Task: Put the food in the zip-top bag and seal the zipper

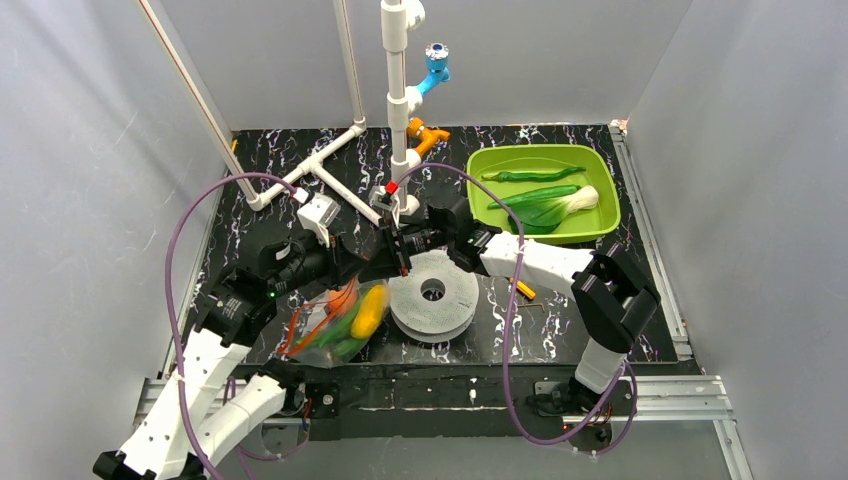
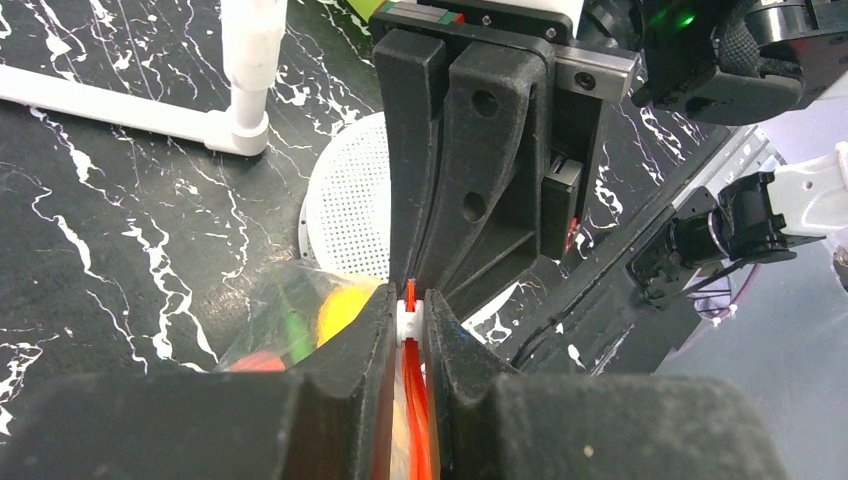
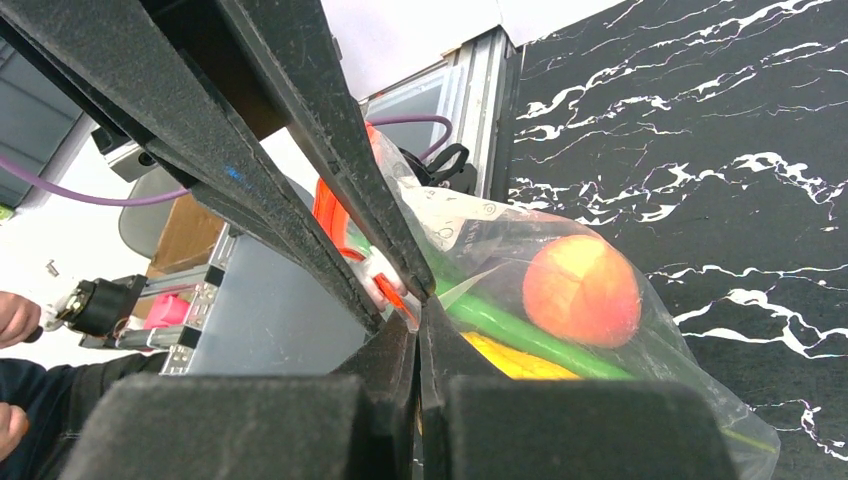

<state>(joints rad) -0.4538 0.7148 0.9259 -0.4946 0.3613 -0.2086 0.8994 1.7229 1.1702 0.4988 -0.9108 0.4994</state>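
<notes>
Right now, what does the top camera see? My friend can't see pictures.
The left gripper and right gripper pinch the mouth of a clear bag of toy food, front left. A white disc lies beside it; a green tray at the back right holds bok choy and green peppers.

- Your surface [image 1: 290, 150] is black, veined with white like marble.
- The tray [image 1: 607, 190] is lime green. Its bok choy [image 1: 555, 207] runs from dark green to white, and its pepper [image 1: 530, 174] is green.
- The zip-top bag [image 1: 335, 320] is clear, with an orange-red zipper [image 2: 412, 400].
- Inside it you see a yellow corn cob [image 1: 368, 312] and an orange-red round fruit [image 3: 582, 290].
- The perforated disc [image 1: 450, 300] is white.
</notes>
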